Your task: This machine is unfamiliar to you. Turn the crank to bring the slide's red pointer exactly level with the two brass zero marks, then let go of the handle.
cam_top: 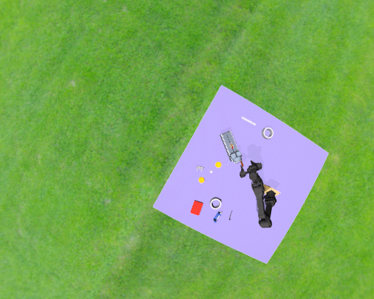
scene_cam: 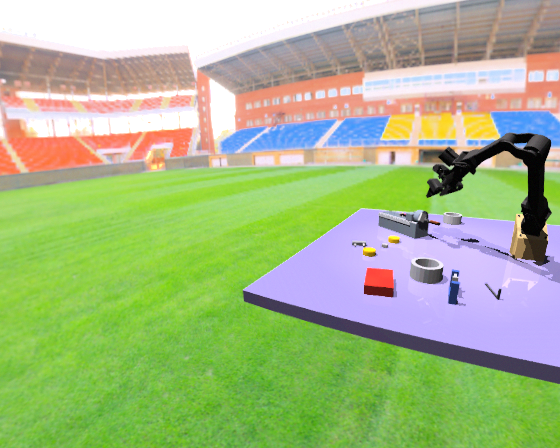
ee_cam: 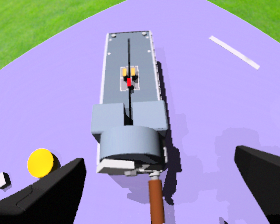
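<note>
The grey machine (cam_top: 227, 139) (scene_cam: 403, 225) (ee_cam: 116, 92) stands on the purple table, its slot running lengthwise. In the wrist view, the red pointer (ee_cam: 129, 82) sits in the slot slightly on the crank side of the two brass marks (ee_cam: 124, 72) (ee_cam: 133, 72), not level with them. The brown crank handle (cam_top: 242, 163) (scene_cam: 434, 222) (ee_cam: 156, 200) sticks out from the machine's near end, low and right of centre in the wrist view, where its outer end is cut off. My gripper (cam_top: 248, 169) (scene_cam: 433, 186) (ee_cam: 161, 160) is open and empty, above and apart from the handle.
A yellow disc (cam_top: 218, 164) (scene_cam: 394, 239) (ee_cam: 40, 163) lies beside the machine, with another yellow disc (cam_top: 201, 180) (scene_cam: 369, 252) farther off. A grey ring (cam_top: 216, 198) (scene_cam: 426, 274), a red block (cam_top: 197, 207) (scene_cam: 379, 282) and a blue object (cam_top: 217, 217) (scene_cam: 453, 290) stand elsewhere on the table.
</note>
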